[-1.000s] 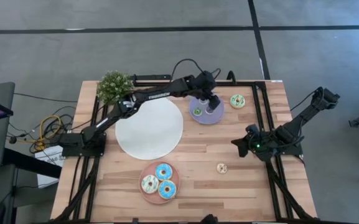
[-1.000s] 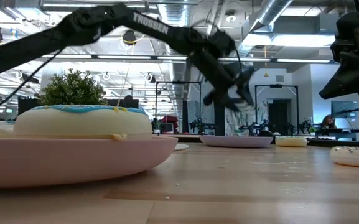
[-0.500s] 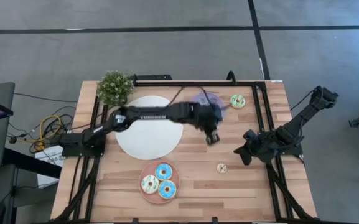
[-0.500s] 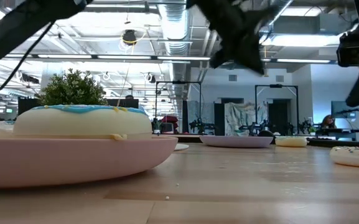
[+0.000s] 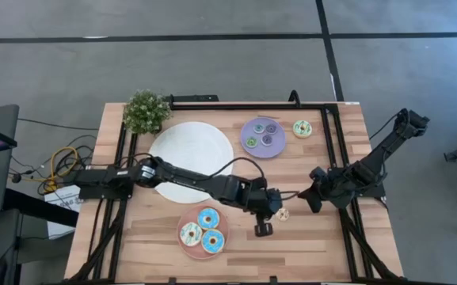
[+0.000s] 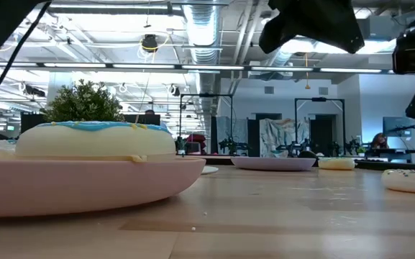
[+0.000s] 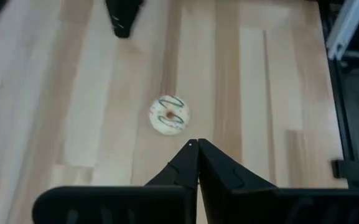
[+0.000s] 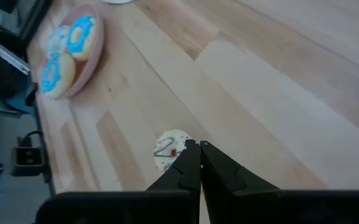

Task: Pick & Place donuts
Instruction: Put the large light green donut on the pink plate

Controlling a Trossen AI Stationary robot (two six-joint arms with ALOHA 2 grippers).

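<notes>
Left wrist view, left fingers [image 7: 197, 144] pressed together, empty, beside beige mini donut [image 7: 169, 116], right fingers [image 8: 199, 147] likewise.

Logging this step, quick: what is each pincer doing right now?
Left pincer: closed, holding nothing, above the small beige sprinkled donut.
Right pincer: closed, holding nothing.

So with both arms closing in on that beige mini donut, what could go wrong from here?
1. Both pincers are near the beige donut: the left pincer beside it, the right pincer on its other side. They might collide.
2. The left pincer is shut above the donut; coming down like that it would likely push it rather than grasp it.
3. The left arm reaches past the pink plate of donuts; a low sweep could knock it.
</notes>
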